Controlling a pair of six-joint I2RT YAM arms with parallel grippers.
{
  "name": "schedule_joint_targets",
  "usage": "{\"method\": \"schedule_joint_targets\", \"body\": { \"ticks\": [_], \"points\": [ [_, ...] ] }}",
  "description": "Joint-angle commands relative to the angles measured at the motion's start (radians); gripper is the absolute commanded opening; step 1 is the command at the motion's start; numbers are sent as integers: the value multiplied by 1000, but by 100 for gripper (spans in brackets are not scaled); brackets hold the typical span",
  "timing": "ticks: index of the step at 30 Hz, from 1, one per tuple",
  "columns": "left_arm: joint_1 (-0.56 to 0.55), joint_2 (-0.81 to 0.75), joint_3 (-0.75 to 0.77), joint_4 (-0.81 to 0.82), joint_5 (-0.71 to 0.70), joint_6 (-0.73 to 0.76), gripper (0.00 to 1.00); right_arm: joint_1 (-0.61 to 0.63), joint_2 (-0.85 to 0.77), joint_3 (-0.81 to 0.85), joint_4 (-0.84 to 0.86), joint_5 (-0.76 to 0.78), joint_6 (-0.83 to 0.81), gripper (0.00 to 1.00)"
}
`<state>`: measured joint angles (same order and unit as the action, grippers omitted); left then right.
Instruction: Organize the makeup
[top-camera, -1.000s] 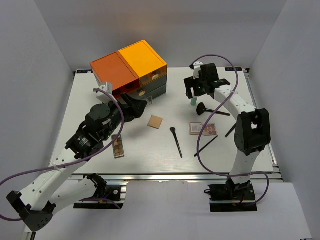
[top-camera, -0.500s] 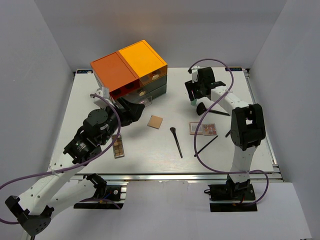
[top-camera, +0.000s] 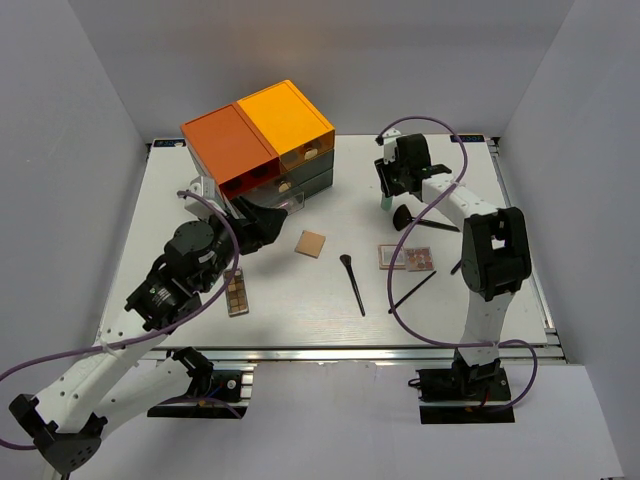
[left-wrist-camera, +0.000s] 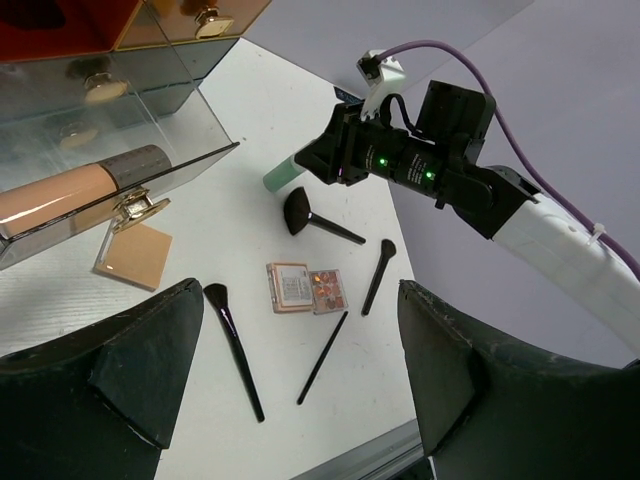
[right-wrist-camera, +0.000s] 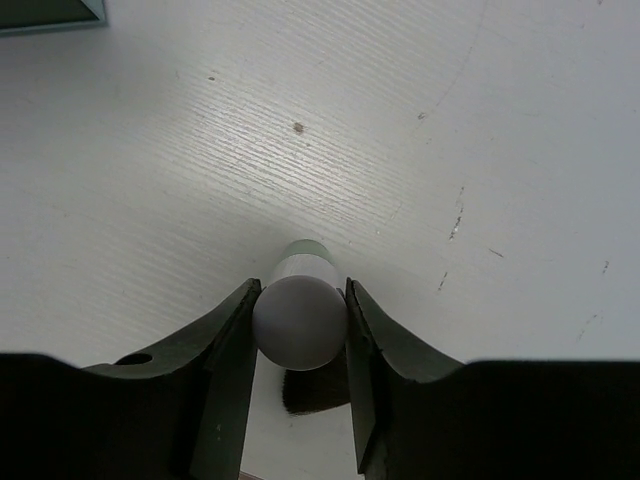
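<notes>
Nearest the front edge of the bench, toward the left side: eyeshadow palette in brown shades, lying flat, long side running toward the front edge. About as near, right of the middle: thin brush, slanted, well apart from that palette. Between the two, at the middle: black brush, bristles toward the far edge. Just beyond the thin brush: double palette in pink and brown, flat, near the thin brush's far tip.

Farther in, left of the middle: tan compact, flat, touching nothing else. Just left of it: left hand, fingers spread wide, gripping nothing, poised beside a clear drawer pulled out of the drawer box. Inside that drawer: beige bottle, lying on its side.

Toward the far edge, right of the middle: broad-headed brush, handle pointing at the right edge. Just beside its head: green-white bottle, clamped at its rounded cap by the right hand, one finger pressed against each side. Its base touches the bench.

Farthest, along the far edge left of the middle: drawer box, orange on top, dark green below.
</notes>
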<state>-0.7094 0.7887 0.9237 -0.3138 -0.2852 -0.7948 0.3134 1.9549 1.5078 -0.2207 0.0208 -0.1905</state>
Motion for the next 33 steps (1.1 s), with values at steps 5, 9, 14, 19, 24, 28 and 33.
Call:
{"method": "schedule_joint_targets", "body": {
  "ticks": [5,9,14,19,24,28,33],
  "points": [
    [-2,-48,-29,-10,-45,-29,88,-17,-212,14,52,-220,69,0],
    [-2,-88,-74,-4,-75,-67,88,-17,-324,28,113,-437,178,0],
    [-2,-146,-143,-14,-134,-132,86,10,-390,8,308,-651,437,0],
    [-2,-218,-252,10,-167,-221,77,163,-361,29,406,-696,602,0],
    [-2,-256,-298,-7,-174,-291,54,309,-262,100,481,-673,652,0],
    [-2,-285,-332,-11,-166,-325,54,368,-148,178,491,-634,655,0],
    [-2,-324,-358,-27,-167,-351,54,411,-91,216,468,-592,602,0]
  ]
}}
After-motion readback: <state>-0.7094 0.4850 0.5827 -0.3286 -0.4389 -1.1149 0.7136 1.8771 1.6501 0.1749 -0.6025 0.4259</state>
